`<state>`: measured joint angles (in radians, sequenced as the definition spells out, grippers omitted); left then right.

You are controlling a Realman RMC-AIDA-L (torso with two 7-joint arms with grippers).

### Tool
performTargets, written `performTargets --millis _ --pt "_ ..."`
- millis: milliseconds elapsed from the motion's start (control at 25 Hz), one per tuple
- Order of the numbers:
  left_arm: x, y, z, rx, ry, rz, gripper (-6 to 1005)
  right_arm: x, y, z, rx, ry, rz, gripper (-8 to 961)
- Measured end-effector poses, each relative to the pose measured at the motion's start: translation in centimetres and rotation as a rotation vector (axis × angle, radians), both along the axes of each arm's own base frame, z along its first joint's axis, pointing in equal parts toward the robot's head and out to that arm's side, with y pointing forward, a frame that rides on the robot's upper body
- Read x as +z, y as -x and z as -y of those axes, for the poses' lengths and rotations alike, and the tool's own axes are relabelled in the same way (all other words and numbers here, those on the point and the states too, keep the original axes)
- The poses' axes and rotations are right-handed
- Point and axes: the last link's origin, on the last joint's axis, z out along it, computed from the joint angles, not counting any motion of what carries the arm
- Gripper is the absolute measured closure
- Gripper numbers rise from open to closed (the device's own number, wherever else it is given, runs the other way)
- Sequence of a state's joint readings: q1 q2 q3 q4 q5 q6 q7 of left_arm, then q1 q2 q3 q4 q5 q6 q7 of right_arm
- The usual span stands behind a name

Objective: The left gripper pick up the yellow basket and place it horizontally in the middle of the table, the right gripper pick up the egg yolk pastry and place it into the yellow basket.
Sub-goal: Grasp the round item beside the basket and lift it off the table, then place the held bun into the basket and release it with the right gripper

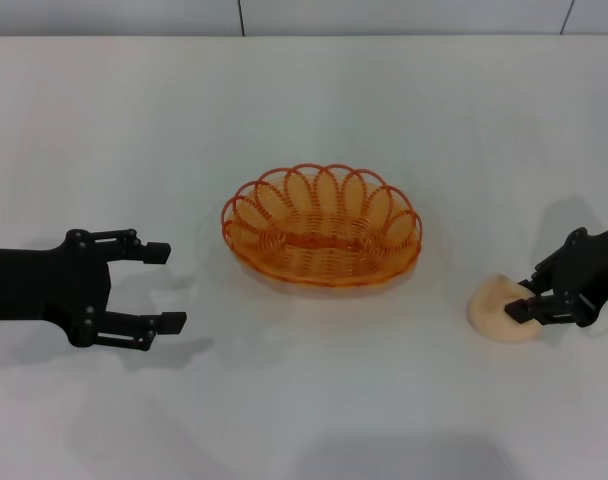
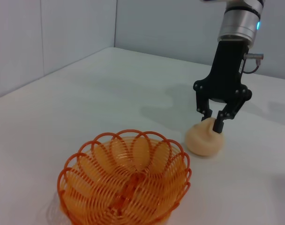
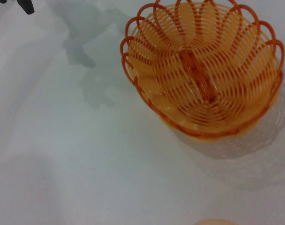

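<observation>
White and bare, my table [image 1: 314, 420] runs back to a pale panelled wall. My oval orange wire basket with the scalloped rim [image 1: 322, 225] sits lengthwise across the table's middle, upright and with nothing inside it; through the loops I see only the tabletop.

My left claw [image 1: 164, 288] hangs low over the table, off to the basket's left and apart from it, fingers spread wide and holding nothing. That part of the job looks finished to me.

My right claw [image 2: 216, 121] is down on the small pale peach dome-shaped pastry [image 2: 205, 138], which rests on the table to the basket's right, near it but not touching. The fingers straddle the pastry's peak, narrowly parted and pressing at the top; I judge the grip is closing rather than secure, since the bun is not lifted.

My worries: the hold is high on a smooth, soft dome, so squeezing could dent it or let it squirt out sideways. A shallow pinch may also drop it on the way. Coming in low, I could clip the scalloped rim and shove the light basket off centre.
</observation>
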<state>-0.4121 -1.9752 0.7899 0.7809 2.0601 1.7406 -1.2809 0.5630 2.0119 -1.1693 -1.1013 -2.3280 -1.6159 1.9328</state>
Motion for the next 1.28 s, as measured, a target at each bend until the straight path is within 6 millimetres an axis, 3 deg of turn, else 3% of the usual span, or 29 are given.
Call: performTargets --millis 120,320,440,600,760,1040,1280 --pt "0.0 0.0 0.1 0.002 0.000 0.000 136 0.0 0.0 0.0 0.008 0.001 -0.002 766" --pt "-0.1 0.1 0.2 0.004 0.003 0.002 136 0.2 0.2 0.2 0.024 0.008 -0.018 810" --pt "-0.2 0.2 0.3 0.007 0.004 0.002 136 1.4 0.9 0.1 0.043 -0.004 -0.045 821" --pt "-0.3 0.2 0.3 0.008 0.006 -0.002 136 3.2 2.4 -0.2 0.087 -0.040 -0.133 837" --pt "-0.4 0.1 0.3 0.004 0.007 -0.002 136 3.6 4.7 -0.5 0.147 -0.069 -0.252 852" --pt "-0.8 -0.3 0.0 -0.009 0.009 0.003 136 1.1 8.1 -2.1 0.213 -0.169 -0.466 899" --pt "-0.9 -0.3 0.0 -0.004 0.008 0.000 136 -3.3 8.8 -2.8 0.255 -0.215 -0.433 908"
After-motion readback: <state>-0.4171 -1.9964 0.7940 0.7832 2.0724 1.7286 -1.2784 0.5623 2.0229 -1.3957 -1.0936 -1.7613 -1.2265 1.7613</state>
